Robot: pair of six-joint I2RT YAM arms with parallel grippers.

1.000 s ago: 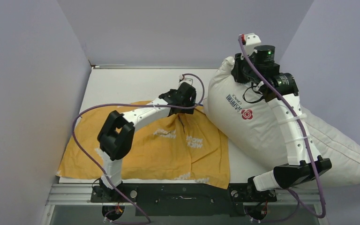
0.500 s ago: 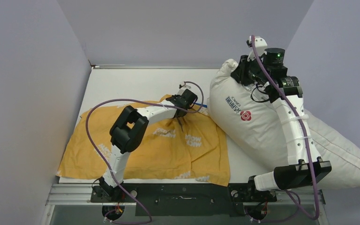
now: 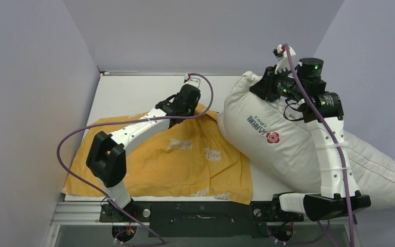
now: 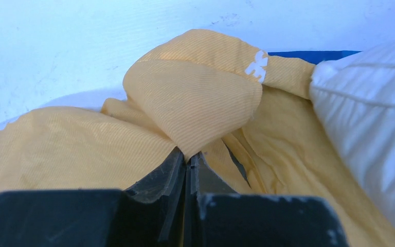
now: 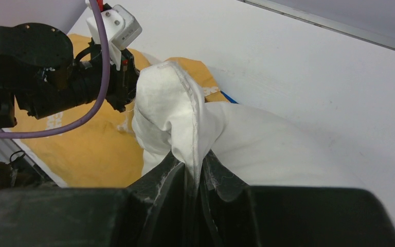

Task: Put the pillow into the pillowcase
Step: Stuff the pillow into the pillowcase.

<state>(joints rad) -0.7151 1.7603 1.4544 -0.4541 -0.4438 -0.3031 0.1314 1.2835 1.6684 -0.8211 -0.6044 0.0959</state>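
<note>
Pillow [image 3: 267, 154] at right, blue print [image 3: 257, 123] and red flower logo [image 3: 272, 137] too small to read, corner pinched by right end effector [image 5: 195, 172], orange pillowcase [image 3: 185, 164] fold clenched by left end effector [image 4: 187, 163]

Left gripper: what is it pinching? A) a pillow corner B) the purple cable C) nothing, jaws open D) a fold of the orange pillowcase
D: in the left wrist view the left gripper has its jaws shut on a raised fold of the orange pillowcase, while the pillow lies off to the side.
</note>
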